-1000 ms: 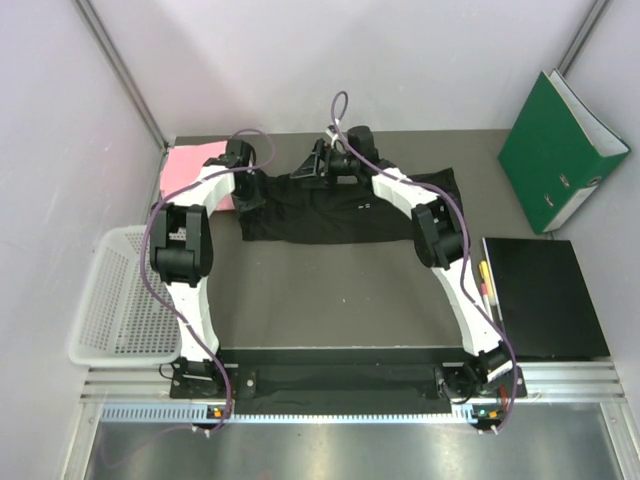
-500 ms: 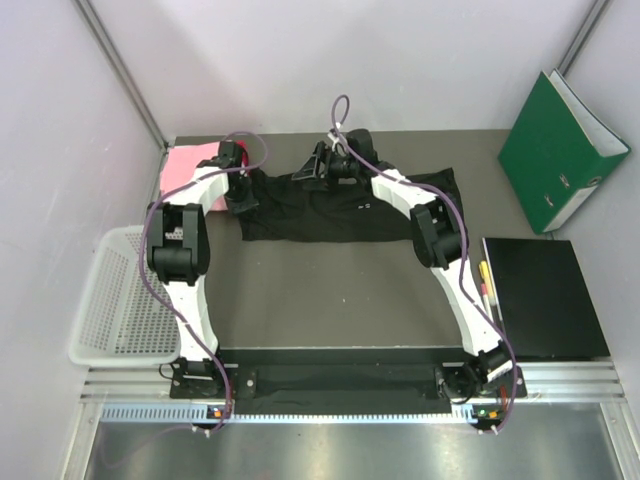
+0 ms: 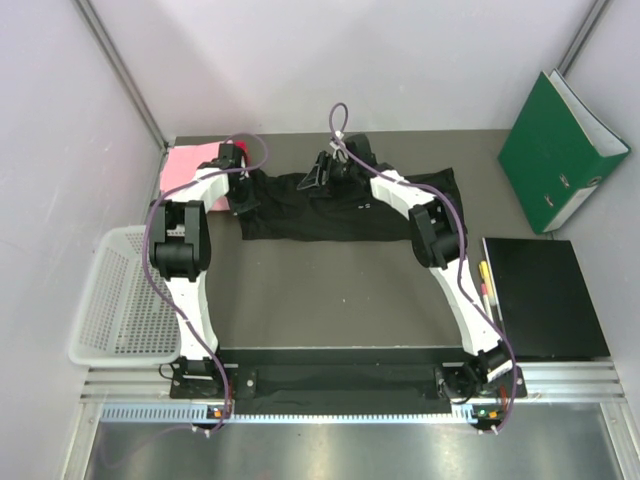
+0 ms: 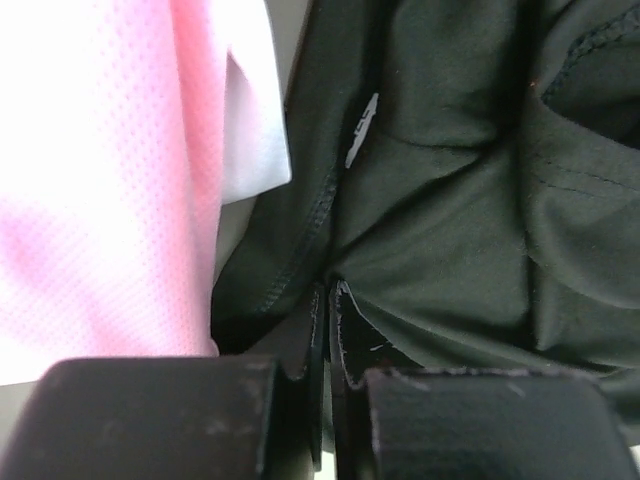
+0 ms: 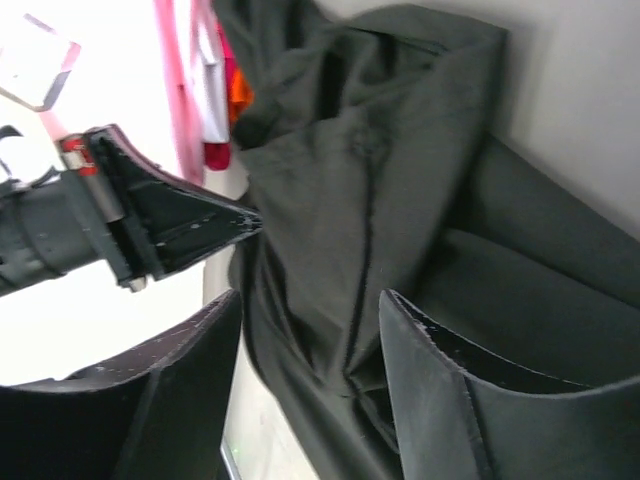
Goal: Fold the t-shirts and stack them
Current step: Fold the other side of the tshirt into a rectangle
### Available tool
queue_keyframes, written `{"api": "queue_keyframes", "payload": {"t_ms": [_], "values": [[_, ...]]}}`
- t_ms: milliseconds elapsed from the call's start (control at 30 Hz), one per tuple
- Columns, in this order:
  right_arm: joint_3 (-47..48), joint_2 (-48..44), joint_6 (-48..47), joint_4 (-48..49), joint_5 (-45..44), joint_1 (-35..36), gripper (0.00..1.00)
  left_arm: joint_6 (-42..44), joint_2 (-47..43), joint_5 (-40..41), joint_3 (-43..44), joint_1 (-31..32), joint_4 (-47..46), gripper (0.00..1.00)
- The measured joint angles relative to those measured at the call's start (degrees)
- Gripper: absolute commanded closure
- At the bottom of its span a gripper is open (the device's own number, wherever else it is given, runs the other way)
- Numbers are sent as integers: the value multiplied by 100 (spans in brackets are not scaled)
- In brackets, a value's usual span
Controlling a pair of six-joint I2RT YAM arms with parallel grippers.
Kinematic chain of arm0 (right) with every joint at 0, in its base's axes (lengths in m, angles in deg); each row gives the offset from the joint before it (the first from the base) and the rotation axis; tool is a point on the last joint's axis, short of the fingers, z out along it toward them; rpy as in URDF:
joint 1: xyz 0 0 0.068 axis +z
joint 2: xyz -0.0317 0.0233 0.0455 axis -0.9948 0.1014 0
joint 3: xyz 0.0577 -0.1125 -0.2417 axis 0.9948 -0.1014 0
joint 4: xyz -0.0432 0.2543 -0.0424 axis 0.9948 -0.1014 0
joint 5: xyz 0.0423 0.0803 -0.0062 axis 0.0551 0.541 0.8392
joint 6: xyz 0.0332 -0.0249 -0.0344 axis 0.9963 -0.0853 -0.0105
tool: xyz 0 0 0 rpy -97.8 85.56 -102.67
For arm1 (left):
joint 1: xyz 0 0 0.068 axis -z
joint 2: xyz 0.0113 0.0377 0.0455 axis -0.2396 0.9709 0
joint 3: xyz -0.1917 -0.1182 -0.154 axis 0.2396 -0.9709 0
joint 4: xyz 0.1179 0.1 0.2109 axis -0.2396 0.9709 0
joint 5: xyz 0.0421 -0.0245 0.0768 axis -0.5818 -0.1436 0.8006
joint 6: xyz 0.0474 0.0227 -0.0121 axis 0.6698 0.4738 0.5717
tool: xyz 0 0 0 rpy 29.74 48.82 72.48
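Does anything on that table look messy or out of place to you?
Only the black t-shirt: it lies rumpled along the far side of the table, its left end bunched into folds beside the pink t-shirt. Nothing looks spilled or broken.

Black t-shirt [image 3: 330, 218] spread rumpled, far side; pink t-shirt [image 3: 190, 165] beside left end.

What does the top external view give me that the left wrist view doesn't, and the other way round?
Only top external: the whole black t-shirt, the right tool over its far edge, the basket, the green binder. Only left wrist: the left tool pinched shut on a fold at the black t-shirt's edge, and a small white mark on the cloth. Both: the black t-shirt beside the pink t-shirt.
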Motion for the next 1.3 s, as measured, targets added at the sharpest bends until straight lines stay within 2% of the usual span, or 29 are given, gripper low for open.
{"api": "queue_keyframes", "payload": {"t_ms": [400, 733, 933, 1067, 1300], "values": [[-55, 79, -13, -98, -37, -76, 45, 15, 2, -162, 0, -15, -9, 100], [-463, -35, -68, 46, -46, -195, 46, 15, 2, -186, 0, -15, -13, 100], [-463, -33, -63, 50, -50, -195, 62, 15, 2, -184, 0, -15, -11, 100], [-431, -15, -11, 81, -22, -168, 79, 15, 2, -181, 0, -15, -11, 100], [-330, 160, 107, 319, 136, -138, 93, 15, -4, -181, -28, -15, -24, 100]]}}
